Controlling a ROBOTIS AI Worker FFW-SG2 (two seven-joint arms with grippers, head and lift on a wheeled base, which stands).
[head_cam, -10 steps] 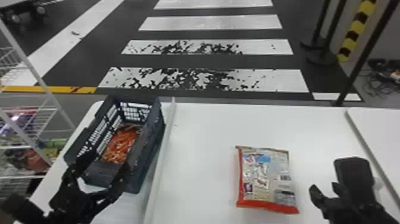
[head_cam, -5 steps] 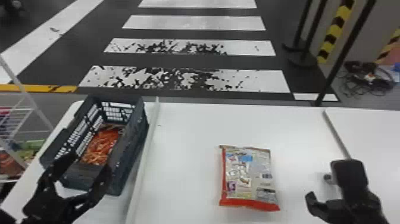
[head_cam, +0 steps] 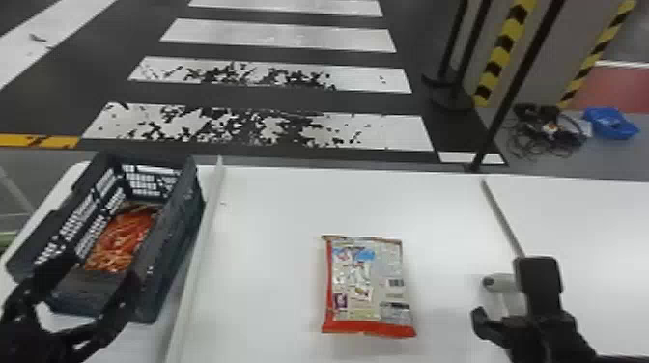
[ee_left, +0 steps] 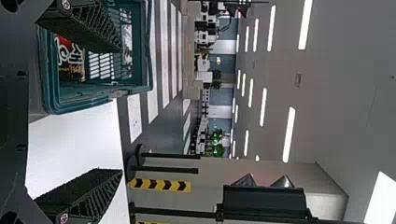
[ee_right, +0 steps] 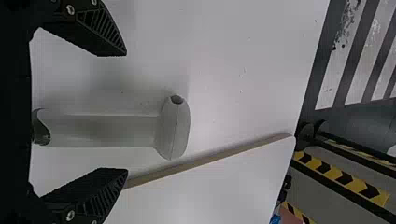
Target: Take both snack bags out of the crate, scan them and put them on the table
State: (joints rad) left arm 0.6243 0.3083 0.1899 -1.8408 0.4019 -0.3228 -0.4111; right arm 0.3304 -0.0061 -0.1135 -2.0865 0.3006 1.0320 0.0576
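The crate (head_cam: 169, 270) stands at the table's left with an orange-red snack bag (head_cam: 118, 239) inside. My left gripper (head_cam: 96, 277) is open over the crate's near end. In the left wrist view, a snack bag (ee_left: 72, 58) lies inside the crate (ee_left: 88, 102), beyond one finger of my left gripper (ee_left: 120, 111). The other snack bag (head_cam: 367, 285) lies flat mid-table, red edge toward me. My right gripper (head_cam: 504, 294) is open around the white scanner (head_cam: 500, 282). The right wrist view has the scanner (ee_right: 107, 130) between the spread fingers of my right gripper (ee_right: 126, 112), apart from both.
A raised white strip (head_cam: 198, 256) runs along the table (head_cam: 270, 217) beside the crate. At the right, an edge (head_cam: 502, 217) borders another white surface (head_cam: 594, 227). Black posts stand beyond the far edge.
The head view has turned right, so crate and bags appear farther left. My right gripper has moved rightward over the table to the scanner. My left gripper keeps about the same place at the crate.
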